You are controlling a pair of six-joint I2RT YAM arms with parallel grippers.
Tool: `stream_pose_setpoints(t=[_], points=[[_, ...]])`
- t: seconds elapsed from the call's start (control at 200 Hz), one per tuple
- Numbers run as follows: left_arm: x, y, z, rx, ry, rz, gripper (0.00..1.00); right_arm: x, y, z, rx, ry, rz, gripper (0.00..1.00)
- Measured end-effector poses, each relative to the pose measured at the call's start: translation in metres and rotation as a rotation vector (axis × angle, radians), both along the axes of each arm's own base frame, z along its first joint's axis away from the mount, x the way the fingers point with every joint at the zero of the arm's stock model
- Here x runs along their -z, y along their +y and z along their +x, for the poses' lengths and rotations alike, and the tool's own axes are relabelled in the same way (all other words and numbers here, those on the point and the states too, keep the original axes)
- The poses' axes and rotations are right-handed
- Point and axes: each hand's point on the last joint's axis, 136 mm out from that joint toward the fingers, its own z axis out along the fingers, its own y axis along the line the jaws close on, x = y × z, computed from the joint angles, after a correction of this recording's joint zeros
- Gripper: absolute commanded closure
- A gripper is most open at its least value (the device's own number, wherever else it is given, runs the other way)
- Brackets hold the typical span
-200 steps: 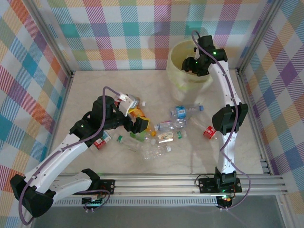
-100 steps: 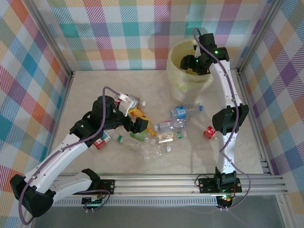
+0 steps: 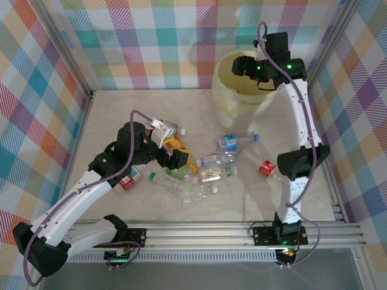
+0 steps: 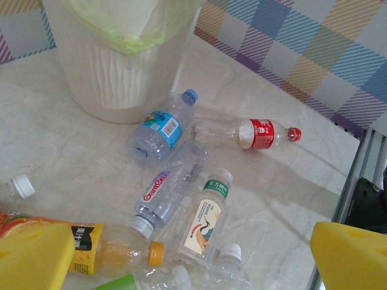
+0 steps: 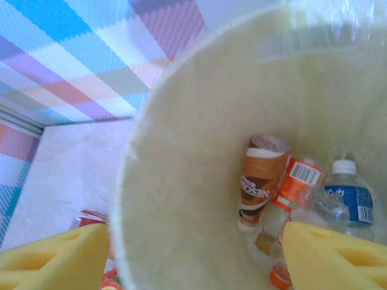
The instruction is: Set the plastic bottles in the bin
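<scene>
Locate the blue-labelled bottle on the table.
The blue-labelled bottle lies right of centre in the top view, just in front of the bin, left of the red-capped bottle.

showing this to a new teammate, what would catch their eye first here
First, the big pale-yellow bin at the back of the table, just right of centre, with the right gripper open above its mouth and a brown-labelled bottle lying among others at the bottom. Next, the scatter of plastic bottles across the middle of the table, where the left gripper hovers open high above them.
</scene>
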Motion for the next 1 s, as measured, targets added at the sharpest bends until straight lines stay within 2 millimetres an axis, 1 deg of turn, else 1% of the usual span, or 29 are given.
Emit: stream_pose_setpoints(t=[0.09,0.125,0.2,0.3,0.395,0.52,0.615,0.7,0.775,0.845,0.935,1.0], points=[[-0.002,0.001,-0.001,0.0,-0.005,-0.004,0.0,-0.023,0.008,-0.017,-0.037,-0.071,0.001,0.24],[-0.003,0.001,-0.001,0.0,-0.007,-0.005,0.0,-0.029,0.014,-0.025,-0.057,-0.092,0.002,0.24],[-0.004,0.001,-0.002,0.0,-0.01,-0.007,0.0,-0.035,0.026,-0.04,-0.099,-0.12,0.003,0.23],[-0.005,0.001,-0.002,-0.001,-0.011,-0.011,0.0,-0.032,0.043,-0.062,-0.16,-0.135,-0.009,0.23],[-0.007,0.001,-0.002,0.0,-0.009,-0.017,0.0,-0.019,0.06,-0.087,-0.221,-0.126,-0.025,0.23],[-0.013,-0.001,-0.005,0.014,-0.011,-0.029,0.0,0.004,0.077,-0.125,-0.287,-0.097,-0.04,0.23],[-0.016,-0.003,-0.009,0.041,-0.01,-0.043,0.0,0.023,0.081,-0.156,-0.314,-0.071,-0.047,0.23],[-0.019,-0.006,-0.013,0.068,-0.006,-0.054,0.0,0.046,0.069,-0.178,-0.284,-0.029,-0.05,0.23],[-0.02,-0.008,-0.018,0.093,-0.001,-0.058,0.0,0.071,0.053,-0.192,-0.232,0.02,-0.054,0.24],[-0.019,-0.009,-0.021,0.114,0.008,-0.058,0.0,0.094,0.043,-0.205,-0.2,0.069,-0.049,0.24],[-0.019,-0.011,-0.025,0.139,0.012,-0.06,0.0,0.126,0.035,-0.22,-0.187,0.13,-0.056,0.23],[-0.02,-0.012,-0.027,0.153,0.013,-0.063,0.0,0.149,0.034,-0.232,-0.208,0.179,-0.06,0.19]])
